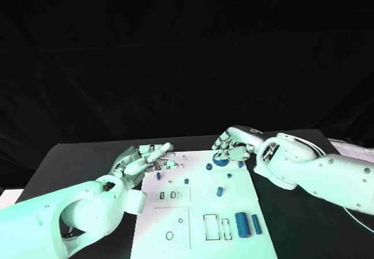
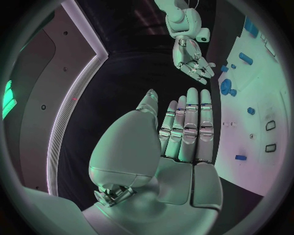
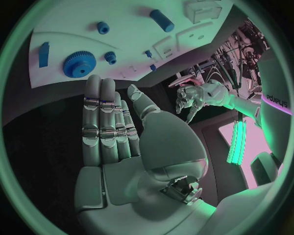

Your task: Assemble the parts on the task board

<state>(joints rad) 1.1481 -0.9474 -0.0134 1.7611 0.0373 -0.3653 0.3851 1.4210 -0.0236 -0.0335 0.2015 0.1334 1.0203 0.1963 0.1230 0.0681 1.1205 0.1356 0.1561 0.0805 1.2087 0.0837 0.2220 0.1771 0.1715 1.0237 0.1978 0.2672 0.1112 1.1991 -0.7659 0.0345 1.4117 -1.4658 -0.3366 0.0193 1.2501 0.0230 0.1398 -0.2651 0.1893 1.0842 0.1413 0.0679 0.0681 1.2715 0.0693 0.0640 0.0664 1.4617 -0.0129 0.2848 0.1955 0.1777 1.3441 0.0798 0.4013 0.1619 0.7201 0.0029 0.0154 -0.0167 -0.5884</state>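
Task board (image 1: pixel 199 221), a white plate, lies in the middle of the black table (image 1: pixel 80 154), its long side running away from the robot; blue parts sit on it: a large gear (image 1: pixel 220 160) near the far end, a small peg (image 1: pixel 220 191) about mid-board, and 2 cylinders lying flat, 1 thick (image 1: pixel 242 224) and 1 thin (image 1: pixel 256 224), side by side near the right edge at the near end; dark outlined slots (image 1: pixel 211 227) lie just left of them. Left hand (image 1: pixel 144 158) hovers at the far left corner of the board, fingers straight and together in the wrist view, grasping nothing. Right hand (image 1: pixel 234 147) hangs above the far end just over the gear, fingers extended flat with the thumb apart, empty; whether its fingertips touch the gear I cannot tell. Both hands are near each other across the board's far end.
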